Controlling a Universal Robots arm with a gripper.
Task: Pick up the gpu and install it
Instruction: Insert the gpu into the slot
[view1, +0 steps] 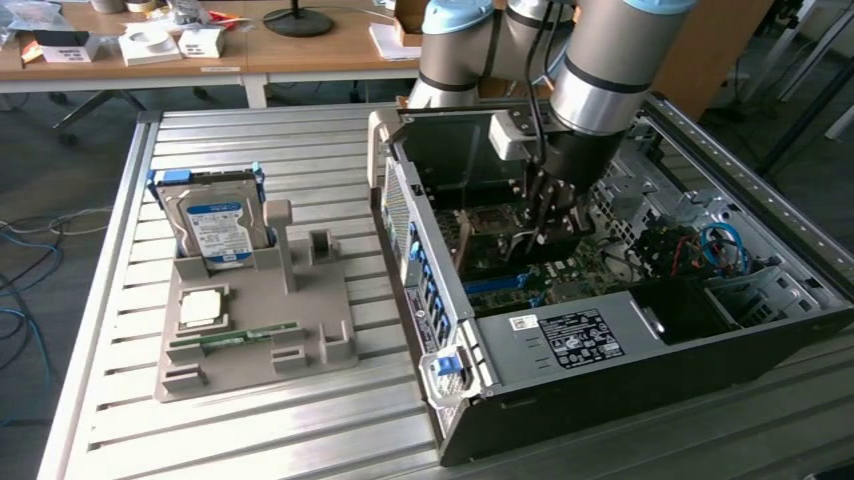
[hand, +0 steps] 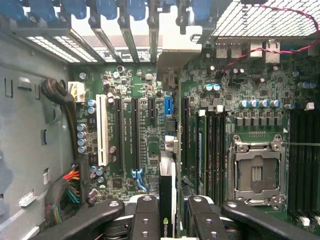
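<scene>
My gripper (hand: 172, 220) is down inside the open computer case (view1: 601, 345), with the arm coming in from above. Its black fingers (hand: 147, 217) are shut on the gpu (hand: 166, 197), a thin dark card that the wrist view shows edge-on, with a green logo between the pads. The card hangs upright just above the motherboard (hand: 135, 150), in line with the short blue slot (hand: 169, 107) among the black expansion slots. In the exterior view the gripper (view1: 545, 225) is low over the board at the case's middle. Whether the card's edge touches a slot is hidden.
A grey fixture tray (view1: 314, 345) on the slatted table, at the exterior view's left, holds a hard drive (view1: 220, 225), a processor chip (view1: 200, 308) and a green memory stick (view1: 247, 337). Around the card are the case walls, blue slot latches (hand: 107, 7), a cable bundle (hand: 62, 97) and the processor socket (hand: 256, 172).
</scene>
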